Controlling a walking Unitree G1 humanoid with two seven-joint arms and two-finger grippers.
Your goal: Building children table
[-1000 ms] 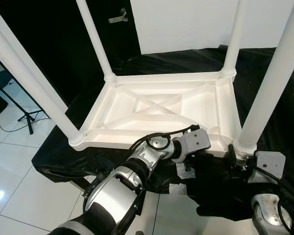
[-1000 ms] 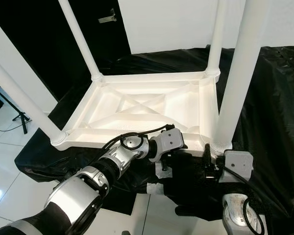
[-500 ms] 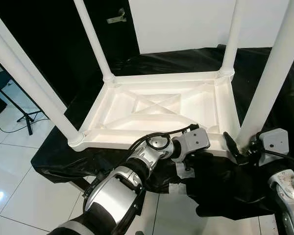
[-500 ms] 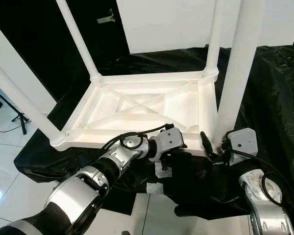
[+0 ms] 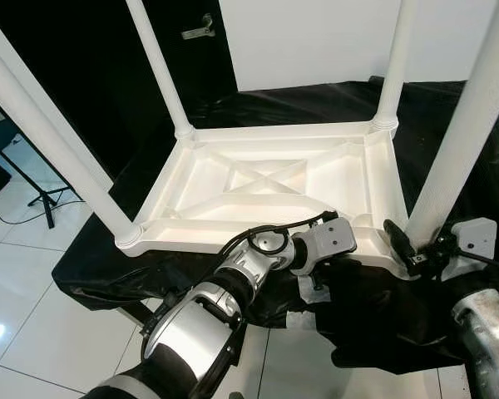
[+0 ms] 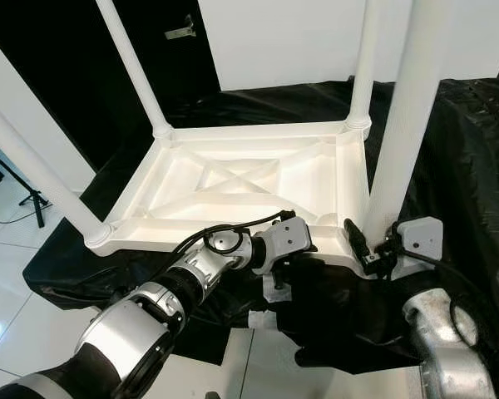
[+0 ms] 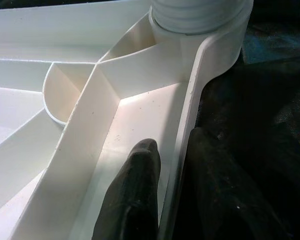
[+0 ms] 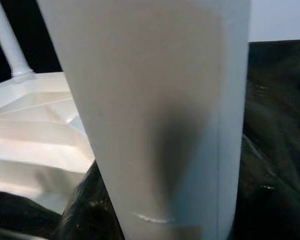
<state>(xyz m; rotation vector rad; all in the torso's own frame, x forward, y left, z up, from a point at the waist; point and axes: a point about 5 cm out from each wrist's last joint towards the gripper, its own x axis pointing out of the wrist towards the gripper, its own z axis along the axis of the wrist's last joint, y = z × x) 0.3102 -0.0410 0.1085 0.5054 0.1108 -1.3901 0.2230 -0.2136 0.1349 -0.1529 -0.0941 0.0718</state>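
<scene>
A white children's table lies upside down on black cloth, its four legs pointing up. My left gripper is shut on the table's near rim, with one finger inside the rim and the other outside. It sits close to the socket of the near-right leg. My right gripper is around the base of that leg, shut on it. One black finger shows on the leg's left side and the other is hidden behind it. In the right wrist view the leg stands very close.
The black cloth covers a low platform that ends just before me. White tile floor lies to the left, with a tripod foot on it. A black door with a handle and a white wall stand behind.
My right wrist has swung from under the leg's base up to its right side, and its finger now shows left of the leg. The left gripper and the table have not moved.
</scene>
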